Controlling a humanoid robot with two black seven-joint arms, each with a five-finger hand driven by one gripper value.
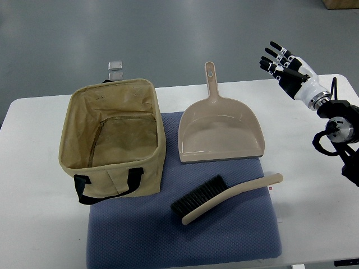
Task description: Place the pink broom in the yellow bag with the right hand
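A pale pinkish-beige hand broom [235, 196] with black bristles lies on the blue mat, its handle pointing right. The tan-yellow fabric bag [112, 143] stands open on the left of the mat, with black handles and nothing visible inside. My right hand [283, 63] hovers at the upper right, above the table's far edge, fingers spread and holding nothing. It is well away from the broom, up and to the right of it. The left arm does not show.
A matching beige dustpan [219, 131] lies between the bag and my right hand, handle pointing away. The blue mat [185, 235] covers the middle of the white table [33, 196]. A small clear object [116, 69] sits on the floor behind the bag.
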